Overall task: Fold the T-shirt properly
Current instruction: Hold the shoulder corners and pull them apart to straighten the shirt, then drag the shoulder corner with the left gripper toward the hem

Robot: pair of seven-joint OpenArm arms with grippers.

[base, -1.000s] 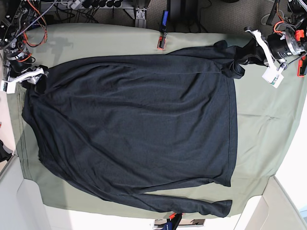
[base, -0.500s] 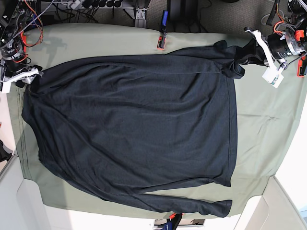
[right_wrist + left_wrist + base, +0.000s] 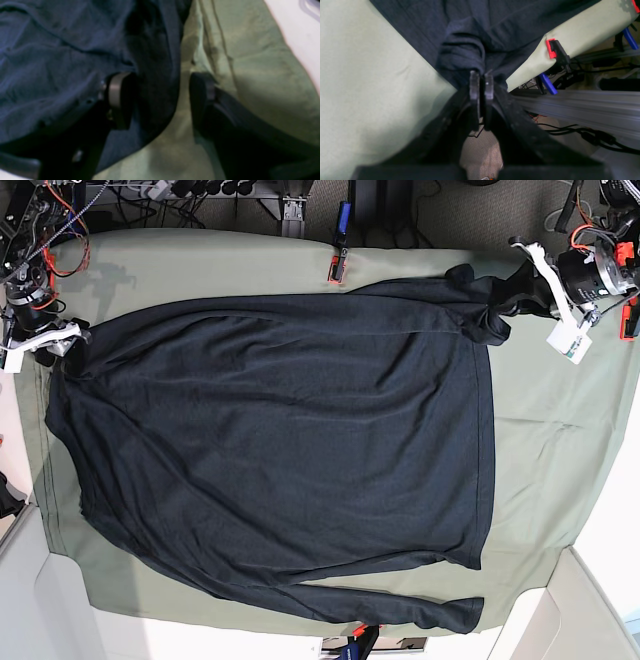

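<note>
Left gripper clamped on a bunched fold of the T-shirt at its far corner, jaws pressed together with dark knit gathered just ahead of the tips. Right gripper spread wide at the opposite far corner, one finger lying over the dark fabric, the other finger over green cloth, a hanging edge of the shirt between them, nothing pinched. Dark navy-black, matte, plain, long-sleeved; spread mostly flat across the middle of the sage-green cloth sheet, soft ripples over the body, one sleeve stretched along the near edge with its cuff near the near corner, the corner by the left gripper lifted and crumpled. Red-and-black clamp biting the far edge of the sheet, just beside the shirt's upper border; in the left wrist view the same kind of clamp with blue handles and cables behind it. Broad bare strip of green on the left arm's side, a narrow margin on the right arm's side, pale surface beyond the near corners.
</note>
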